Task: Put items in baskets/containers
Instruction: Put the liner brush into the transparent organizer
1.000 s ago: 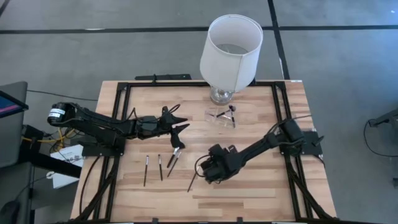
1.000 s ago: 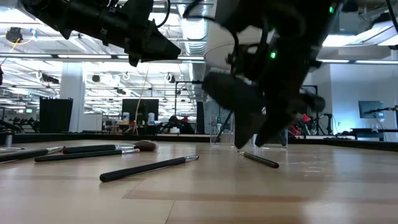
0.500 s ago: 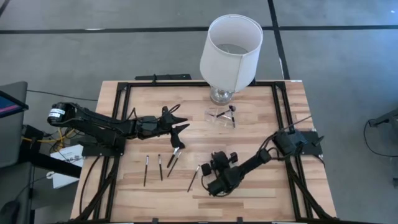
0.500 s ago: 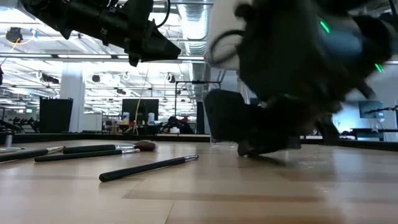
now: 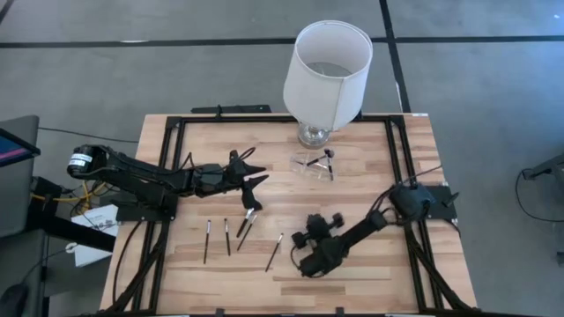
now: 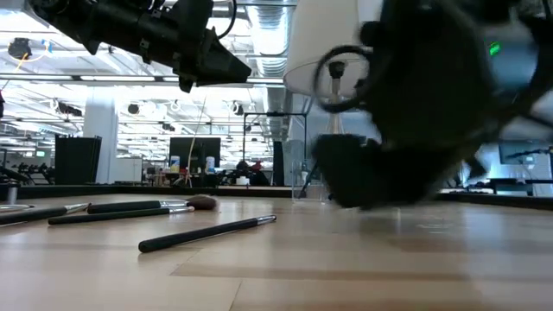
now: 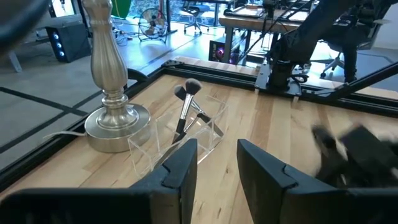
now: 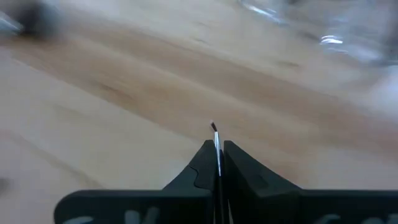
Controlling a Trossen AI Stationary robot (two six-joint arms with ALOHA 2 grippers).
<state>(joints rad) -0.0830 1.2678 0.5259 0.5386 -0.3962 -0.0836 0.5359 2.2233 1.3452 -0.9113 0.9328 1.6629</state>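
Observation:
Several slim dark makeup brushes (image 5: 226, 236) lie flat on the wooden table, and one (image 5: 274, 251) lies just left of my right gripper (image 5: 302, 261). That gripper is low over the table's near middle and shut on a thin brush (image 8: 214, 132). The clear tray (image 5: 310, 167) stands by the lamp base, with brushes (image 7: 185, 109) leaning in it. My left gripper (image 5: 263, 173) hangs open above the table's middle left, its fingers (image 7: 180, 168) pointing toward the tray (image 7: 146, 149); it holds nothing. My right gripper pinches a thin brush between its two fingers, which lie along it. One end of the brush (image 8: 213, 128) sticks out a little past the fingertips. The fingers slant down toward the table. Whether the brush is clear of the table, I cannot tell.
A big white lampshade (image 5: 328, 66) on a metal base (image 7: 112, 118) stands at the far middle, right behind the tray. Black frame rails (image 5: 397, 150) run along the table's edges. Bare wood lies at the near right (image 5: 388, 273).
My right gripper has gone a little to the right, tipping and turning as it went. It has shut on the thin brush that lay beneath it. My left arm has kept still.

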